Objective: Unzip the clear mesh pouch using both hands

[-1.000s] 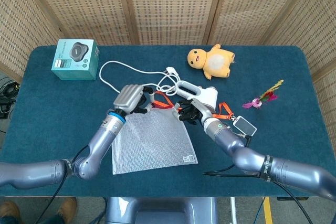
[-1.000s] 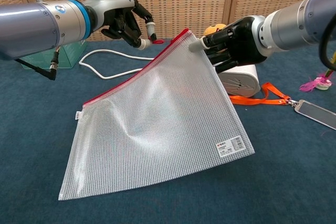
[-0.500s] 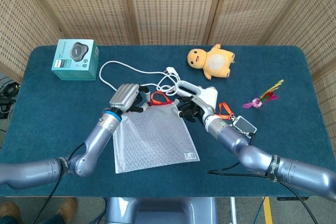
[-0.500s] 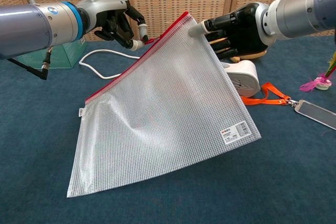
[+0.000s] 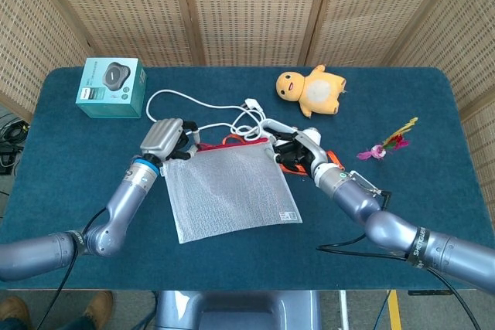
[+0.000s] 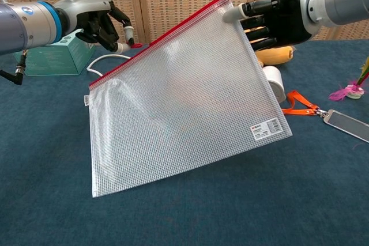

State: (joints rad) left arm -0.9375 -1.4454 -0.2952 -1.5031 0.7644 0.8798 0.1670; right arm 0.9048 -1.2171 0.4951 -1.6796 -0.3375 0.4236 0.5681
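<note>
Holding the clear mesh pouch (image 6: 184, 102) up off the desk (image 5: 69, 152) between them, both arms are at work near the middle of the blue surface. The right robot hand (image 6: 277, 18) grips the pouch's upper corner at about 1 o'clock in the chest view, fingers pinching the side edge just below the end of the red zipper strip (image 6: 167, 34). Over at 10 o'clock, the left robot hand (image 6: 104, 24) pinches the small red zipper pull (image 6: 135, 45) between fingertips, right by the zipper line. The pouch hangs tilted, zipper edge running up from lower left to upper right, its lower corner resting on the desk toward 7 o'clock. A small label (image 6: 266, 129) shows on its lower right corner.

From the head view, the pouch (image 5: 232, 191) sits centre desk with the left robot hand (image 5: 164, 141) at its 10 o'clock corner and the right robot hand (image 5: 298, 152) at its 2 o'clock corner. Behind the pouch, a white cable (image 5: 186, 110) loops across the desk. A teal box (image 5: 112, 87) stands at 10 o'clock, far corner. A yellow plush toy (image 5: 312, 90) lies at 1 o'clock. A white device (image 6: 274, 84) with an orange strap (image 6: 300, 103) lies just beside the right arm, and a small flower sprig (image 5: 387, 143) lies at 3 o'clock.
</note>
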